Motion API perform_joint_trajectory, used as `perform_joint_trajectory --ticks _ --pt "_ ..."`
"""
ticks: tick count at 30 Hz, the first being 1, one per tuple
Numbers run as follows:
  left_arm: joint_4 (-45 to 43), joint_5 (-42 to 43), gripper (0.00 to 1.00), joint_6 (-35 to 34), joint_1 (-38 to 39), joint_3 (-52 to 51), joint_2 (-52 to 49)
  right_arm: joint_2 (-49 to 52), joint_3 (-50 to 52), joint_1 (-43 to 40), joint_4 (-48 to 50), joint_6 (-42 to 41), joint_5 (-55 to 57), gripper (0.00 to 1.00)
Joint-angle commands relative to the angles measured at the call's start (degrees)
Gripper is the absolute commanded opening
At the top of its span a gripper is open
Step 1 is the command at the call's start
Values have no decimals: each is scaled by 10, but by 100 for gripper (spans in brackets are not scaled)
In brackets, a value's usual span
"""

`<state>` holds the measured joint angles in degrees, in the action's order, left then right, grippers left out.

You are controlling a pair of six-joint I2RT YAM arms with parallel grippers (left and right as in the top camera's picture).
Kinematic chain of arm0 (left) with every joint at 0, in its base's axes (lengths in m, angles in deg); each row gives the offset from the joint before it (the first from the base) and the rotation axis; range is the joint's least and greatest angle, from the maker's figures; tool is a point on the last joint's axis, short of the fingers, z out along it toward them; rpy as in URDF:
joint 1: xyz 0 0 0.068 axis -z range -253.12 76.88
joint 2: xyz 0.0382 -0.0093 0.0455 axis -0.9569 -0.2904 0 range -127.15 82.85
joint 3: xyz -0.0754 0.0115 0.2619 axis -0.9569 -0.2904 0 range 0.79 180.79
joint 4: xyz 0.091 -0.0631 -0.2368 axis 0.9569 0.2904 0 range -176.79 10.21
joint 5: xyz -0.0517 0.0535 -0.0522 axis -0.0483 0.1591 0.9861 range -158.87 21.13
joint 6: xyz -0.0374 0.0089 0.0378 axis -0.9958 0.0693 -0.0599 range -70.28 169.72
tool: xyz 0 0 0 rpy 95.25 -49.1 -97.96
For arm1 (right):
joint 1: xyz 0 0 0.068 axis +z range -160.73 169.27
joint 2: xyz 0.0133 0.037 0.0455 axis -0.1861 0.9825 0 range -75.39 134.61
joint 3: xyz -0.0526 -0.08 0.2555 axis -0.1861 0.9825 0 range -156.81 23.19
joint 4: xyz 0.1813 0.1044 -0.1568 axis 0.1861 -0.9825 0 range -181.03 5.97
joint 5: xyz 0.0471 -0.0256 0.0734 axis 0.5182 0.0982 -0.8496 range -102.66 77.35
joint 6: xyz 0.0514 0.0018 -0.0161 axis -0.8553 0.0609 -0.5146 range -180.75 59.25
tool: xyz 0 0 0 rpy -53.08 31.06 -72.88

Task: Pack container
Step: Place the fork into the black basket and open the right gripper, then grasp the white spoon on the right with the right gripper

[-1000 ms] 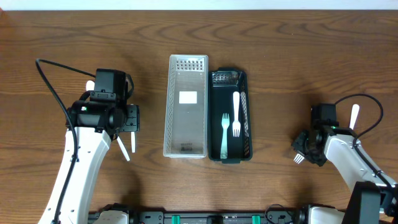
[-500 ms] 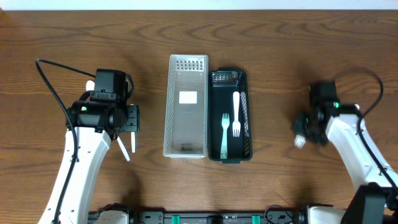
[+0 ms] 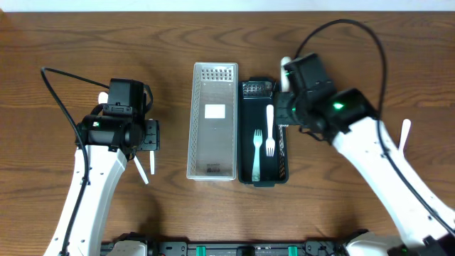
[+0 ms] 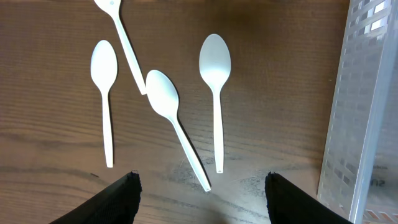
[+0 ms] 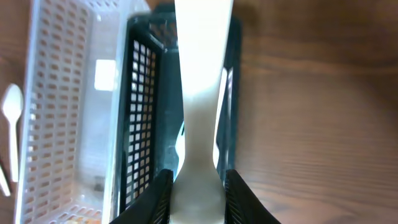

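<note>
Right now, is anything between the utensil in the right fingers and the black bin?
Nothing visible. The right fingers hold the white utensil over the black bin. The white fork and green fork lie flat inside and do not block the opening.

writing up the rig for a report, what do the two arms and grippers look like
The left arm and right arm both have white links and black wrist housings, each trailing a black cable. The right one shows a small green light. The left gripper has black fingers.

Brown wooden table (image 3: pixel 170 213), wavy grain
</note>
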<state>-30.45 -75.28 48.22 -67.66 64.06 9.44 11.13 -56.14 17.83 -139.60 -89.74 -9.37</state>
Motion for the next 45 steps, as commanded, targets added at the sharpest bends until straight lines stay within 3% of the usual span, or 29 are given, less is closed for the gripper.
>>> perform_joint_trajectory --ticks 1,6,11,12,14,17,22,26,31,34,39,45 --pt "0 -5 66 1 -1 7 -3 73 0 19 -1 -23 1 13" --pt "0 -5 66 1 -1 7 -3 179 -1 40 23 -23 -17 8" --pt "0 -5 66 1 -1 7 -3 220 -1 46 49 -23 -53 8" --pt "0 -5 66 1 -1 7 -3 220 -1 46 53 -22 -52 12" --pt "0 -5 66 1 -1 7 -3 217 -3 45 57 -14 -52 37" --pt "-1 -5 66 1 -1 7 -3 208 -19 38 54 12 -49 44" --pt "-1 -5 66 1 -1 7 -3 165 -101 -4 -9 18 14 45" --pt "-1 -5 66 1 -1 7 -3 112 -169 -88 -66 18 44 53" --pt "-2 -5 66 1 -1 7 -3 63 -182 -260 -129 22 43 63" --pt "-3 -5 66 1 -1 7 -3 69 -175 -367 -156 80 31 77" --pt "-3 -5 66 1 -1 7 -3 104 -120 -501 -119 197 5 93" --pt "-2 -5 66 1 -1 7 -3 168 -23 -573 -40 210 3 96"
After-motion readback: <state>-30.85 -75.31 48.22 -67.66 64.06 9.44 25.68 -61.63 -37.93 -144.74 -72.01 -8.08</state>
